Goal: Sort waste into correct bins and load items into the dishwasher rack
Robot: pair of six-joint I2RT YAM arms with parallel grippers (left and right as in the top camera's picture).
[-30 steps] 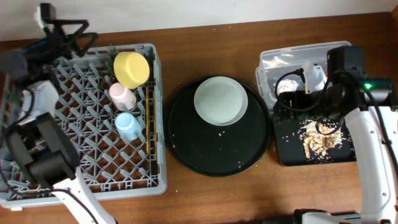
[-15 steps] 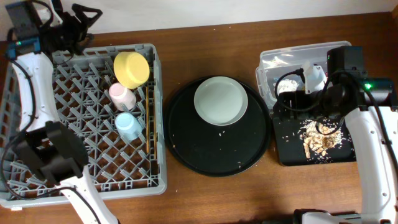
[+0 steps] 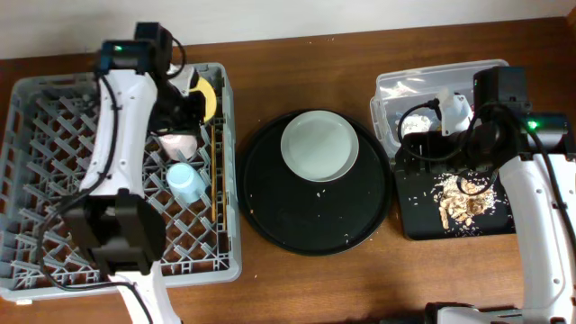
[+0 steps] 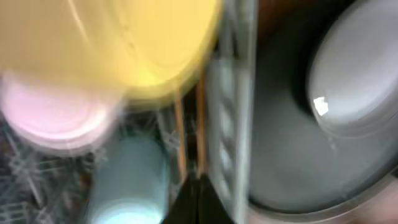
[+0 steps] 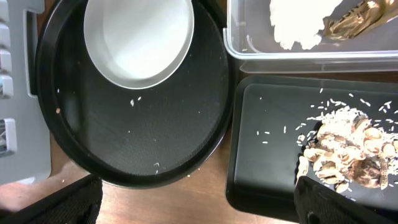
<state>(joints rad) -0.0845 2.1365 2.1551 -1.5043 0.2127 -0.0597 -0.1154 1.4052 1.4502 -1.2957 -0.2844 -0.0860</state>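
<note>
White plate (image 3: pixel 319 145) sits centre frame on the round black tray (image 3: pixel 270 211), not racked yet, while we have the left gripper (image 4: pixel 194 200), blurred over the rack's (image 3: pixel 54 180) upper right, jaw state we cannot tell, at the yellow bowl; right gripper (image 5: pixel 199 205) hangs spread, empty.

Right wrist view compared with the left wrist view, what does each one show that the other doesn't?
Only the right wrist: the clear tub holding the napkin and wrapper, and the shallow black tray with food scraps. Only the left wrist, blurred: the yellow bowl, pink cup, light-blue cup and chopsticks. Both: the white plate on the round black tray, and an edge of the rack.
</note>
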